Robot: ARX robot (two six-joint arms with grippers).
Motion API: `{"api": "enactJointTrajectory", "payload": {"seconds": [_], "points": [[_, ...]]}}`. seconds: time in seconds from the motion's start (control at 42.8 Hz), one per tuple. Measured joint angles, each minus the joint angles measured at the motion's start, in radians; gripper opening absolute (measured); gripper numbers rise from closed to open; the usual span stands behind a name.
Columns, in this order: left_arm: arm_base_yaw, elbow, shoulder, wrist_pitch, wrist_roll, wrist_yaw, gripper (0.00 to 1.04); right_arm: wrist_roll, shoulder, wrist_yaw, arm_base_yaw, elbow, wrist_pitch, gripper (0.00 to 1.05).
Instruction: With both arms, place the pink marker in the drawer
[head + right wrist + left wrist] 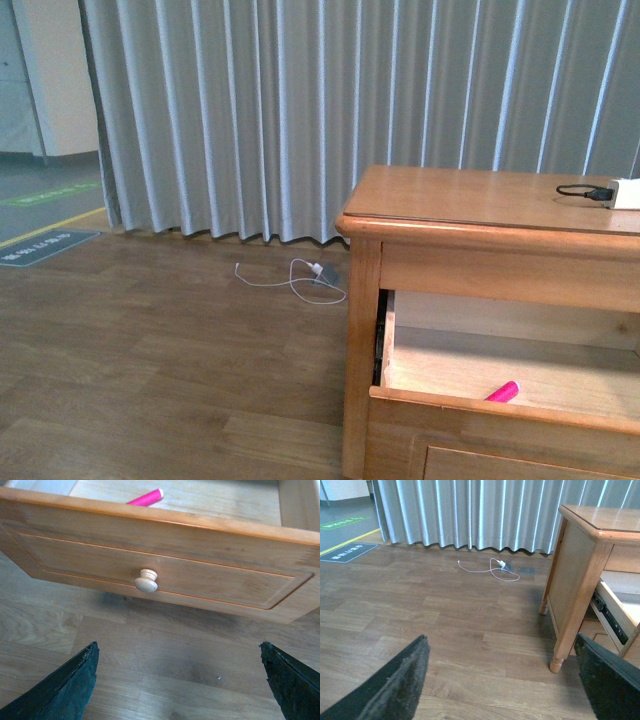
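Note:
The pink marker [503, 391] lies inside the open drawer [480, 412] of the honey-brown dresser, just behind the drawer front; it also shows in the right wrist view [146, 498]. My right gripper [182, 680] is open and empty, low in front of the drawer front, below its round knob [146, 580]. My left gripper [502, 677] is open and empty over the floor, left of the dresser's leg [561, 652]. Neither arm shows in the front view.
A white charger with a black cable [600, 193] lies on the dresser top [470, 195]. Another charger and white cord [310, 275] lie on the wooden floor by the grey curtain [300, 110]. The drawer's slide rail [610, 617] sticks out beside the dresser.

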Motion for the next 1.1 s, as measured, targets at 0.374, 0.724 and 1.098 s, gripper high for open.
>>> {"api": "enactJointTrajectory", "payload": {"seconds": [0.374,0.724,1.098], "points": [[0.0,0.0,0.0,0.0,0.001,0.0,0.99,0.162,0.693,0.103,0.042,0.312,0.22,0.96],[0.0,0.0,0.0,0.0,0.001,0.0,0.99,0.235,0.955,0.222,0.043,0.551,0.309,0.96],[0.0,0.0,0.0,0.0,0.001,0.0,0.99,0.247,1.149,0.315,0.058,0.742,0.463,0.96]]}}
